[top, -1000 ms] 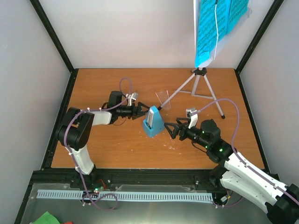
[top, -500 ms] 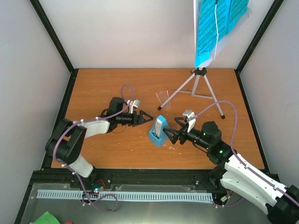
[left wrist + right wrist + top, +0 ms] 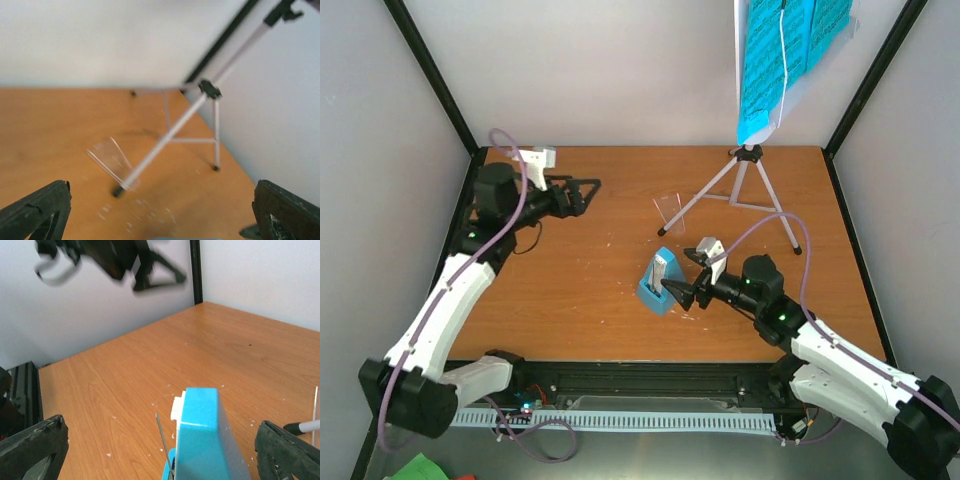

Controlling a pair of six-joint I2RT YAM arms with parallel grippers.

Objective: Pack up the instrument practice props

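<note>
While left claw point(image 3: 588, 192) and right claw point(image 3: 680, 292) gape empty, one metronome point(image 3: 655, 290) stands before one music stand point(image 3: 750, 155).

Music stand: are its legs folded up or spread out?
Spread: the music stand has legs splayed from its hub, feet apart on the table.

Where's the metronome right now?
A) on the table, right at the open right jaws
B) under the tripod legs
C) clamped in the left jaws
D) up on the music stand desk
A: the metronome sits on the table directly in front of the wide-open right jaws, while the left jaws are open and empty, far off near the back-left corner.
</note>
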